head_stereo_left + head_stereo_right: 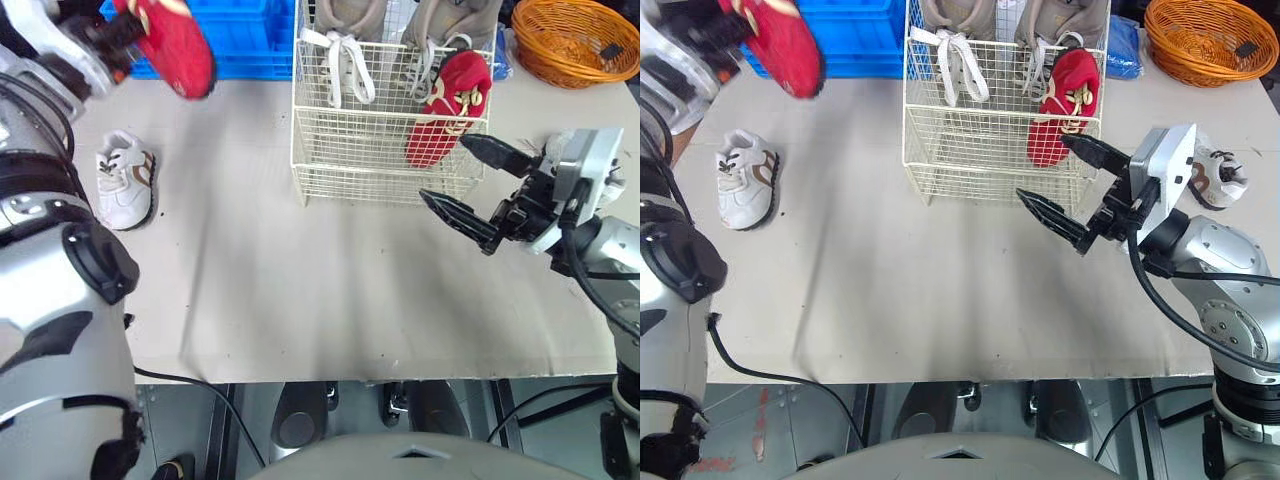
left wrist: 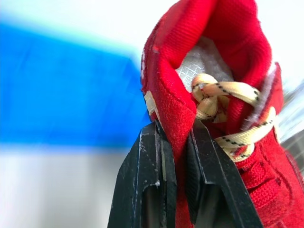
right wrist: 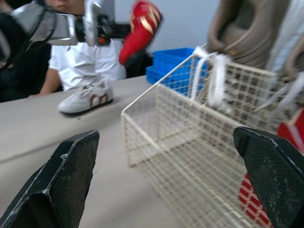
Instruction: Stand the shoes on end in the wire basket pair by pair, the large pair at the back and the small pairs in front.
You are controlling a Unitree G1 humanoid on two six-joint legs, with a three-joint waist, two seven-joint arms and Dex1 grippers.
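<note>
The left pincer (image 2: 175, 137) is clamped on the collar of a red shoe (image 1: 170, 45), held in the air over the surface's (image 1: 300, 280) far left corner. A second red shoe (image 1: 445, 105) stands on end in the wire basket (image 1: 340, 165) (front right, before the large beige pair (image 1: 345, 20)). The right pincer (image 1: 445, 168) gapes wide and empty just beside the basket.

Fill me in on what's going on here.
The left tool is shut on a red shoe, held up over the table. The right tool is open beside the wire basket, holding nothing. The basket holds the large beige pair at the back and the other red shoe in front. A white shoe lies on the table.
</note>
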